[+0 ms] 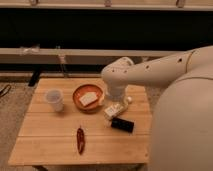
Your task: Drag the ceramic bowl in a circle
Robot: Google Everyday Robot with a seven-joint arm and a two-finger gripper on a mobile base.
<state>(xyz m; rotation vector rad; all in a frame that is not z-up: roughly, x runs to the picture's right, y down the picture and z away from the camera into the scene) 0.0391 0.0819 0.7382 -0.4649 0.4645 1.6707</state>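
The circle does not look begun, as far as this view shows: the ceramic bowl (88, 97) sits flat on the wooden table (45, 147), a little toward 12 o'clock from the table's middle, and nothing about its place tells of any dragging done. A pale flat item (87, 98) lies inside it; what it is cannot be made out. The arm (150, 67) reaches in from 3 o'clock, bends down at its wrist, and carries the gripper (114, 108) well above the tabletop, by the bowl's rim on the 4 o'clock side. Whether the gripper is apart, together or clamped on anything cannot be told here, and it is just as unclear whether it touches the rim or not. Seen from the gripper, the bowl lies at about 10 o'clock, lower down. By my judgement the whole task is left: getting a hold or a hooking contact on the rim, then leading the bowl round a full loop. Room matters for that loop. A translucent plastic cup (54, 99) stands at 9 o'clock from the bowl, near it but apart; a red chili pepper (80, 139) lies at 6 o'clock, well apart; a small black object (122, 124) rests at about 4 o'clock, just past the gripper.
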